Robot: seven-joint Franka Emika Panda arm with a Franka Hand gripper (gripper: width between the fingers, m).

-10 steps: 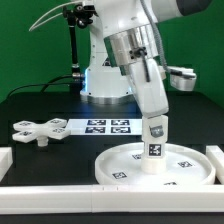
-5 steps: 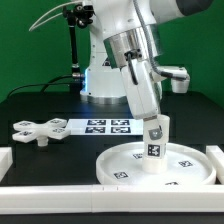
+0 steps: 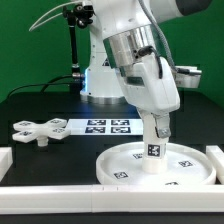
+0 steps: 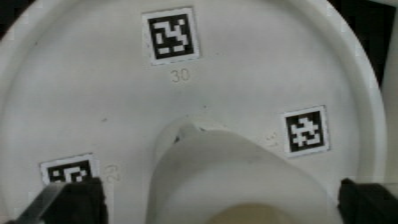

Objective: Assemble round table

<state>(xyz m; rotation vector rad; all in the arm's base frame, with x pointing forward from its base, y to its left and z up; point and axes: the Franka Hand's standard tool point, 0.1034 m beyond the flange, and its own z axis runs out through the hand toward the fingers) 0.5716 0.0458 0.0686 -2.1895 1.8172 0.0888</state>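
Observation:
The large rimmed round disc (image 3: 185, 160) lies on the table at the exterior view's right; its tagged face fills the wrist view (image 4: 107, 90). The short cylindrical post (image 3: 153, 157) stands upright at the disc's middle, and its top shows blurred in the wrist view (image 4: 240, 185). My gripper (image 3: 156, 130) is straight above the post, with its jaws open astride the post's top. The fingers (image 4: 71, 200) stand a little clear of the post on both sides. The four-armed cross piece (image 3: 32, 130) lies on the table at the exterior view's left.
The marker board (image 3: 105, 126) lies flat between the cross piece and the disc. White border rails run along the near edge (image 3: 60, 186) and the exterior view's right (image 3: 216, 152). The arm's base (image 3: 105, 85) stands behind.
My wrist has turned about the post's axis. The post's tag faces the same way as before, and the disc and cross piece have not moved.

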